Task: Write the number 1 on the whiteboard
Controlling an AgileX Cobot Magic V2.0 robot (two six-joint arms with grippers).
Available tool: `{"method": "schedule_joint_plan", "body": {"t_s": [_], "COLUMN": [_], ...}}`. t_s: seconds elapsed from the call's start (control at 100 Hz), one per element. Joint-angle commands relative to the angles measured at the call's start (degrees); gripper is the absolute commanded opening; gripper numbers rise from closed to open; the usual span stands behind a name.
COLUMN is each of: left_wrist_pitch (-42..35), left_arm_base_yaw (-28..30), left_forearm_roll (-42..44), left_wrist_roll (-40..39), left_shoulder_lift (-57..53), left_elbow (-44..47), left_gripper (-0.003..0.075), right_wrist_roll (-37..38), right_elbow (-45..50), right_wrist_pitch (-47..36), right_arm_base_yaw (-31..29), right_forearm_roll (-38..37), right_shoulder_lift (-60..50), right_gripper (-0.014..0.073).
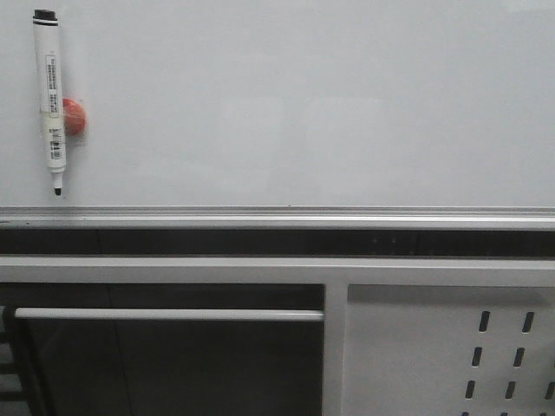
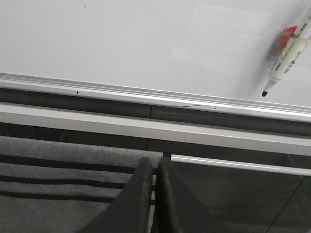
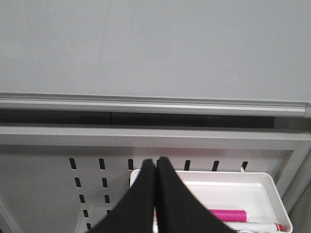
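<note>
The whiteboard (image 1: pixel 303 104) fills the upper half of the front view, pale and glossy, with a silver edge strip (image 1: pixel 277 217) along its bottom. No number 1 shows on it. A white marker pen (image 1: pixel 51 100) with a black tip hangs upright at the board's far left, held by an orange magnet (image 1: pixel 75 116); the left wrist view also catches the pen (image 2: pixel 286 53). My left gripper (image 2: pixel 154 162) is shut and empty, below the board's edge. My right gripper (image 3: pixel 156 162) is shut and empty too, below the whiteboard (image 3: pixel 155 48). Neither gripper appears in the front view.
Below the board runs a grey metal frame (image 1: pixel 277 270) with a horizontal bar (image 1: pixel 169 315). A slotted grey panel (image 1: pixel 451 347) sits at lower right. A white tray (image 3: pixel 252 189) hangs on that panel, holding a pink marker (image 3: pixel 226 215).
</note>
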Motion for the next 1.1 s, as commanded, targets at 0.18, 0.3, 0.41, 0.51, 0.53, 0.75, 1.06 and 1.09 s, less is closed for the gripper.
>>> {"method": "schedule_joint_plan", "body": {"t_s": [0.18,0.3,0.41,0.51,0.53,0.75,1.06,1.09], "left_wrist_pitch": [-3.0,-3.0,-3.0,-3.0,-3.0,-12.0,-37.4,-37.9], "left_arm_base_yaw": [-0.4,-0.4,-0.4,-0.4,-0.4,-0.4,-0.4,-0.4], "left_forearm_roll": [0.1,0.1,0.1,0.1,0.1,-7.0,-17.8,-17.8], "left_wrist_roll": [-0.4,-0.4,-0.4,-0.4,-0.4,-0.4,-0.4,-0.4], "left_shoulder_lift": [-1.5,-1.5,-1.5,-1.5,-1.5,-1.5,-1.5,-1.5], "left_elbow": [1.2,1.2,1.2,1.2,1.2,1.2,1.2,1.2], "left_gripper": [-0.0018,-0.0018,-0.0018,-0.0018,-0.0018,-0.0018,-0.0018,-0.0018], "right_wrist_roll": [-0.4,-0.4,-0.4,-0.4,-0.4,-0.4,-0.4,-0.4], "right_elbow": [1.6,1.6,1.6,1.6,1.6,1.6,1.6,1.6], "right_wrist_pitch": [-1.0,-1.0,-1.0,-1.0,-1.0,-4.9,-18.6,-19.9], "right_arm_base_yaw": [-0.5,-0.5,-0.5,-0.5,-0.5,-0.5,-0.5,-0.5], "right_forearm_roll": [-0.3,-0.3,-0.3,-0.3,-0.3,-0.3,-0.4,-1.4], "right_shoulder_lift": [-0.9,-0.9,-0.9,-0.9,-0.9,-0.9,-0.9,-0.9], "right_gripper": [-0.0071,-0.0071,-0.0071,-0.0071,-0.0071,-0.0071,-0.0071,-0.0071]}}
